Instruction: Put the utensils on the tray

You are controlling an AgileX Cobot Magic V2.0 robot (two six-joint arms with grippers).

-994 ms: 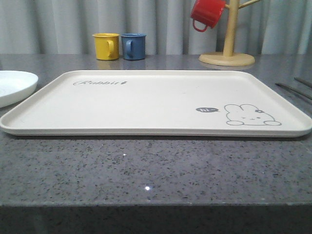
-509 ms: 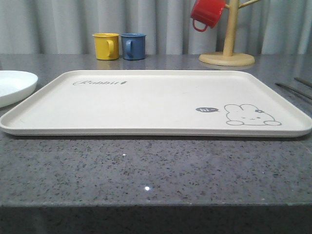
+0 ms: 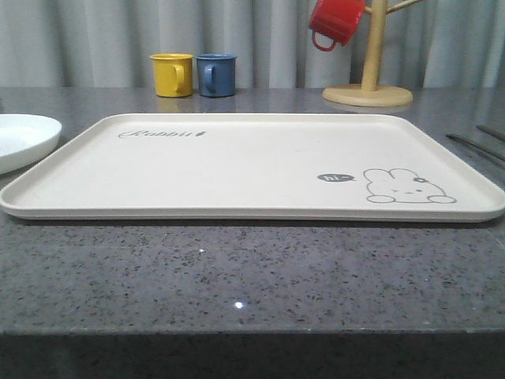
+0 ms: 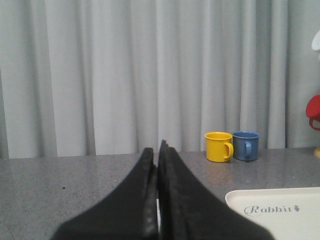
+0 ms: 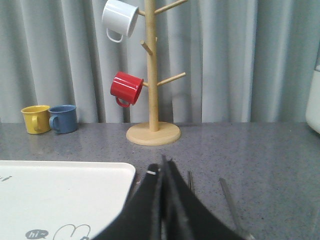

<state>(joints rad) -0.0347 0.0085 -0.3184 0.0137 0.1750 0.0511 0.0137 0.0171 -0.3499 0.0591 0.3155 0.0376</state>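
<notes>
The cream tray (image 3: pixel 252 170), with a rabbit drawing and "Rabbit" script, lies in the middle of the grey table with nothing on it. A white plate (image 3: pixel 24 138) sits just off its left end. Slim steel utensils (image 3: pixel 476 146) lie on the table past its right end. In the right wrist view two of their steel handles (image 5: pixel 229 199) lie beside the tray's corner (image 5: pixel 120 172). My right gripper (image 5: pixel 162 166) is shut and empty, above the table between that corner and the handles. My left gripper (image 4: pixel 157 150) is also shut and empty, left of the tray's far left corner (image 4: pixel 270 207).
A yellow mug (image 3: pixel 172 75) and a blue mug (image 3: pixel 216 75) stand behind the tray. A wooden mug tree (image 3: pixel 368 91) at the back right carries a red mug (image 3: pixel 335 22) and, higher up, a white mug (image 5: pixel 120 19). Grey curtains close off the back.
</notes>
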